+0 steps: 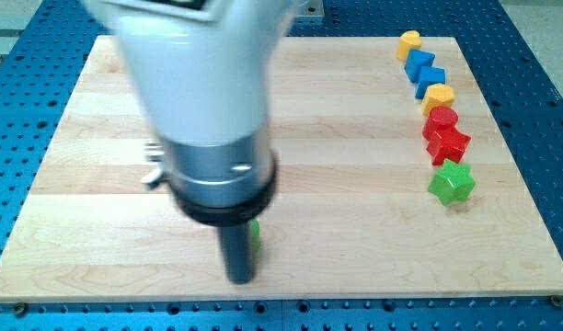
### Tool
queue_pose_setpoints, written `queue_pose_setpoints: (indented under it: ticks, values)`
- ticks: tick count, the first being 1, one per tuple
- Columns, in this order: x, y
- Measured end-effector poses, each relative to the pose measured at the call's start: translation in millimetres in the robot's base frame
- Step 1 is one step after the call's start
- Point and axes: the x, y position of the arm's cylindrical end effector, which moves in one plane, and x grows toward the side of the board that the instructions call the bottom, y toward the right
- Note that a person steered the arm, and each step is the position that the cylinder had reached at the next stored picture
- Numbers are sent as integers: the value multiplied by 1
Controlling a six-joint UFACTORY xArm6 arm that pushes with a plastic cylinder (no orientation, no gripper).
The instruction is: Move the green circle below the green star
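The arm's pale housing and dark collar are seen nearest the camera, filling the view's upper left and hiding much of the bench (355,239) behind them. From the collar the dark rod is carried down to my tip (240,279), which is placed close to the view's bottom edge of the board. No jaws are fitted to this arm, so nothing can be said of them being apart or together.

The green circle (255,234) is shown only as a thin green sliver at the rod's right side, just above my tip and touching it or very nearly so; its round shape cannot be confirmed from what is visible. The green star (451,183) is found well apart, toward the view's right, at the lower end of a column of blocks: a yellow heart (409,42), two blue blocks (424,69), a yellow block (438,95), a red block (441,119) and a red star (449,142).

The circle is judged to be a light, rigid piece that will slide easily on the smooth wood. Because it is round, it is likely to roll off an off-centre push; contact is best made squarely on its left side, so that it is driven rightward to a place beneath the star.
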Motion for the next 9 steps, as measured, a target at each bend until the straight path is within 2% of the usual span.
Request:
queue_pose_setpoints:
  ticks: [2, 5, 6, 7, 9]
  values:
    - [-12, -83]
    - [-9, -96]
    - [-37, -52]
    - [-46, -17]
    - [-39, 137]
